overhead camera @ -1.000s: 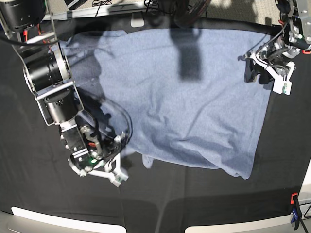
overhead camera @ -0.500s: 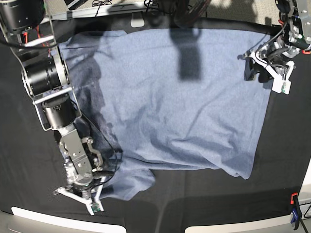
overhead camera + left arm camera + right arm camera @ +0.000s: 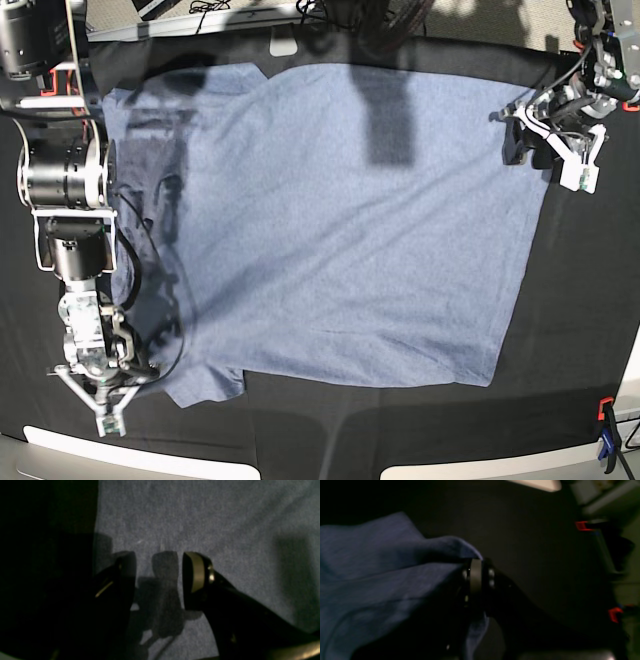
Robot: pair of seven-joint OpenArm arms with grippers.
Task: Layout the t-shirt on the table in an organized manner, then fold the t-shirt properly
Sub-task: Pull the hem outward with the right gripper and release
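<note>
Blue-grey t-shirt (image 3: 330, 220) sleeve pinched in right gripper (image 3: 476, 580) jaws near worktop (image 3: 590, 300) corner, left gripper (image 3: 158, 580) jaws part open: risks bunching if dragged.

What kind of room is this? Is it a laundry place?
More likely a robot lab or workshop. The t-shirt lies on a table covered in black cloth held by a clip, with cables behind and a robot claw at each side.
</note>
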